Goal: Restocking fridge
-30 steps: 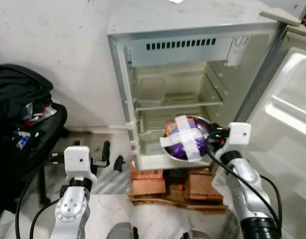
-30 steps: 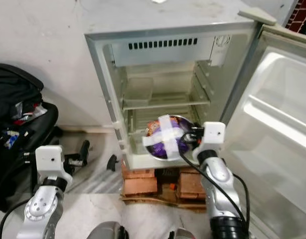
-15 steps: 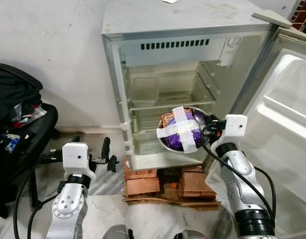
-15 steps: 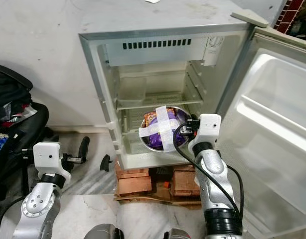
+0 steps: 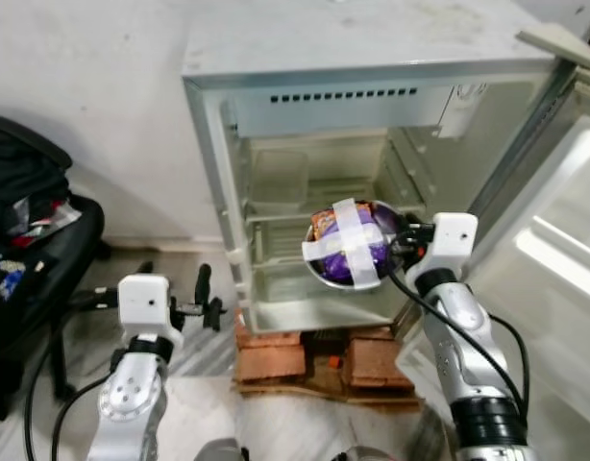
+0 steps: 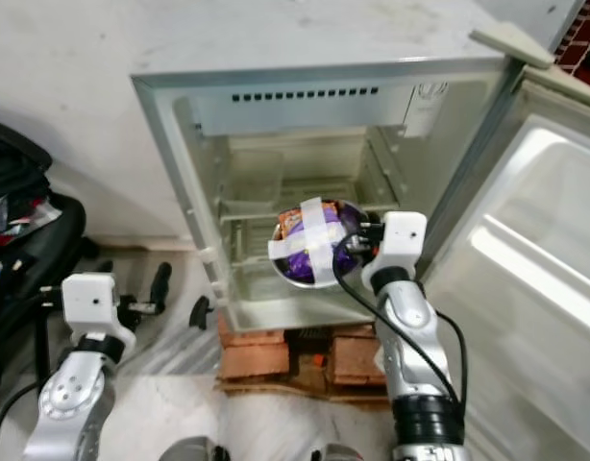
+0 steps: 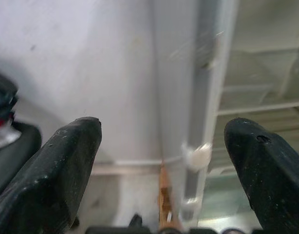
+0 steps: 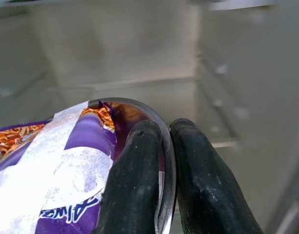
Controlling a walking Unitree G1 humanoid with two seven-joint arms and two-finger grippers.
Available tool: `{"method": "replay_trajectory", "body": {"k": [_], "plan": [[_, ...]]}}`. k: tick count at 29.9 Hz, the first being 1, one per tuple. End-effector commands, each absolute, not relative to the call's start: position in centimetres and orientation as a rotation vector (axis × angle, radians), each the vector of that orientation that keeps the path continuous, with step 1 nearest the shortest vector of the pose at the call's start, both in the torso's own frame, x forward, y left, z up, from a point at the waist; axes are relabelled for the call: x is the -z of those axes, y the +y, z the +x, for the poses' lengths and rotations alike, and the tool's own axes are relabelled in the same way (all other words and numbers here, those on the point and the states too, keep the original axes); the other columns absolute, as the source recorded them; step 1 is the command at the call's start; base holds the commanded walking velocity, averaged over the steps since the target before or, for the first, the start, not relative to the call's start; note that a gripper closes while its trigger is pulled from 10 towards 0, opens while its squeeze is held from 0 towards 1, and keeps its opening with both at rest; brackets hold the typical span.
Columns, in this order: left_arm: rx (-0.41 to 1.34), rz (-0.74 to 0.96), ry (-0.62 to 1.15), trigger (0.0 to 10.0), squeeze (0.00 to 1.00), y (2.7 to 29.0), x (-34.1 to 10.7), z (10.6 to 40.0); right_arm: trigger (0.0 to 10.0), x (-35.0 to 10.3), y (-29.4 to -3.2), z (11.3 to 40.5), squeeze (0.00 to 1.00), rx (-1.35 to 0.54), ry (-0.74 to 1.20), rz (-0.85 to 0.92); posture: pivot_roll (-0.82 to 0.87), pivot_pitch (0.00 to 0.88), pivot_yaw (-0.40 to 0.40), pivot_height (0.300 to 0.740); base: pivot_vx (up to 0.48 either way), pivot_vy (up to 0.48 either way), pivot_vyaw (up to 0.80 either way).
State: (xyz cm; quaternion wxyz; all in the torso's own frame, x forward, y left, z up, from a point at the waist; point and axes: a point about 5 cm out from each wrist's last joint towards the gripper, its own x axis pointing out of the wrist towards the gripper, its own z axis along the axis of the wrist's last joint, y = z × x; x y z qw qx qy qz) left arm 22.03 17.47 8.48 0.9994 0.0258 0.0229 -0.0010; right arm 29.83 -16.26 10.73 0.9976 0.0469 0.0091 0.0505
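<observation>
1. One steel bowl [image 5: 351, 245], holding purple and orange snack packets under a cross of white tape, hangs at the mouth of the fridge [image 5: 372, 67], level with the wire shelf [image 5: 324, 219] and above the compartment floor.
2. Pinching its rim is the right gripper [image 8: 161, 161]: in the right wrist view one black finger sits inside the rim and the other outside, clenched on the metal.
3. Compared with a second ago, the bowl sits higher against the cabinet, up from the bottom lip to about shelf level, though the head camera has also shifted, so part of that change may be the view moving.
4. My judgement is that the carry is nearly over and the placing step comes next; the bowl rests on nothing yet.
5. Off to the robot's left, the left gripper [image 7: 161, 161] is spread wide and empty, pointing at the fridge's side wall near a dark chair [image 5: 36, 250].
6. A clear plastic tub [image 5: 279, 180] stands on the upper shelf at the back.
7. Bricks [image 5: 276, 360] prop the fridge up, and the open door [image 5: 554, 259] is cut off at the edge.
8. Hard to tell: whether the bowl's underside touches the shelf edge, and the packet lettering is too blurred to read.
</observation>
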Motion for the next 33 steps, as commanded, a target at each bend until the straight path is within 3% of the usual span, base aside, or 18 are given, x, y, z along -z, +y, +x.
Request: {"method": "replay_trajectory", "body": {"k": [1,22,33], "plan": [[0.008,0.038,0.053,10.0,0.00,17.09,-8.32,21.92,10.0,-10.91,-16.98,29.81,0.00,-0.083,0.004,0.091,0.10,0.054,0.003,0.740,0.259,0.000,0.00],[-0.003,0.038,0.061,10.0,0.00,17.13,-8.15,21.83,10.0,-10.61,-16.63,29.96,0.00,-0.102,0.014,0.090,0.11,0.061,0.001,0.740,0.045,0.000,0.00],[-0.002,0.040,0.069,10.0,0.00,17.23,-8.07,21.75,10.0,-10.54,-16.54,29.90,0.00,-0.108,0.014,0.078,0.11,0.063,0.006,0.740,0.308,0.000,0.00]]}}
